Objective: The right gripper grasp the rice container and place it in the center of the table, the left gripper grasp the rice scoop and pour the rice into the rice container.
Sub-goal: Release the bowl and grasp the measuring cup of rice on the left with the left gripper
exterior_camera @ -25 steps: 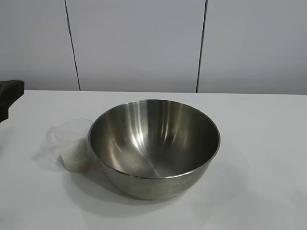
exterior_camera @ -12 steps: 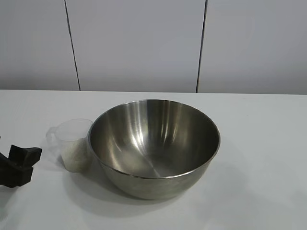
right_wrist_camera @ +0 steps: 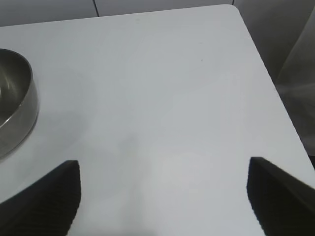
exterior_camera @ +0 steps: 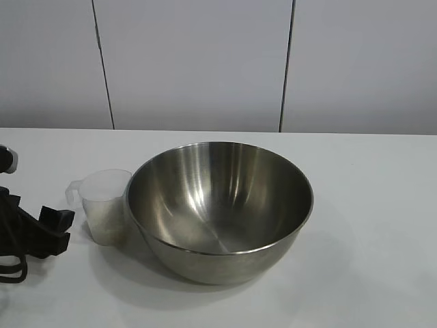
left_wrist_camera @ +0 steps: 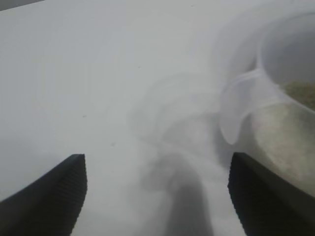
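Observation:
The rice container (exterior_camera: 218, 205), a large steel bowl, stands empty in the middle of the table (exterior_camera: 382, 205). The rice scoop (exterior_camera: 104, 205), a clear plastic cup holding rice (exterior_camera: 108, 222), stands upright against the bowl's left side, handle pointing left. My left gripper (exterior_camera: 60, 231) is low over the table, just left of the scoop and apart from it. In the left wrist view it (left_wrist_camera: 157, 194) is open and empty, with the scoop (left_wrist_camera: 283, 98) and its handle (left_wrist_camera: 235, 115) close ahead beside one finger. My right gripper (right_wrist_camera: 162, 196) is open and empty over bare table; the bowl's wall (right_wrist_camera: 17, 103) shows at that view's edge.
A pale panelled wall (exterior_camera: 198, 61) runs behind the table. The right wrist view shows the table's corner and side edge (right_wrist_camera: 266, 73).
My left gripper came down from the far left edge to table height, then moved right toward the scoop's handle. The bowl and the scoop have not moved.

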`<state>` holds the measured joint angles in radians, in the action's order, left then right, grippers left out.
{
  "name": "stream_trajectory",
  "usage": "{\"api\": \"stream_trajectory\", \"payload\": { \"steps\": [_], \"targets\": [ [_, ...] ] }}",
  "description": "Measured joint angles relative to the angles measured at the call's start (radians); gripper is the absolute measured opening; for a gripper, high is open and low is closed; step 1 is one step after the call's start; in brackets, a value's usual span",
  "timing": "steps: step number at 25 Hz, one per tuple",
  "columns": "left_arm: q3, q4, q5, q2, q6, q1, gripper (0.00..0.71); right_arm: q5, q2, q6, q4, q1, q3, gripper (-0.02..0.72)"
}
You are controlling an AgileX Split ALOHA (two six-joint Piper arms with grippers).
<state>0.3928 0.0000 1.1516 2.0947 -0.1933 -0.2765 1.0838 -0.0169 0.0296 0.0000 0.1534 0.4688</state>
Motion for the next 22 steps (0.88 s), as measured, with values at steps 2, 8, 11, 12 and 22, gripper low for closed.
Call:
{"api": "stream_trajectory", "payload": {
  "steps": [2,8,11,12,22],
  "targets": [
    [0.013,0.0,0.0,0.0,0.0,0.0,0.569,0.0,0.0,0.0,0.0,0.0,0.0,0.622],
    [0.049,0.009,0.0,0.0,0.002,0.0,0.569,0.0,0.0,0.0,0.0,0.0,0.0,0.622],
    [0.065,0.009,0.0,0.0,0.025,0.0,0.569,0.0,0.0,0.0,0.0,0.0,0.0,0.622],
    [0.069,0.009,0.0,0.0,0.035,0.0,0.569,0.0,0.0,0.0,0.0,0.0,0.0,0.622],
    [0.077,0.012,0.0,0.0,0.083,0.0,0.345,0.0,0.0,0.0,0.0,0.0,0.0,0.622]
  ]
}}
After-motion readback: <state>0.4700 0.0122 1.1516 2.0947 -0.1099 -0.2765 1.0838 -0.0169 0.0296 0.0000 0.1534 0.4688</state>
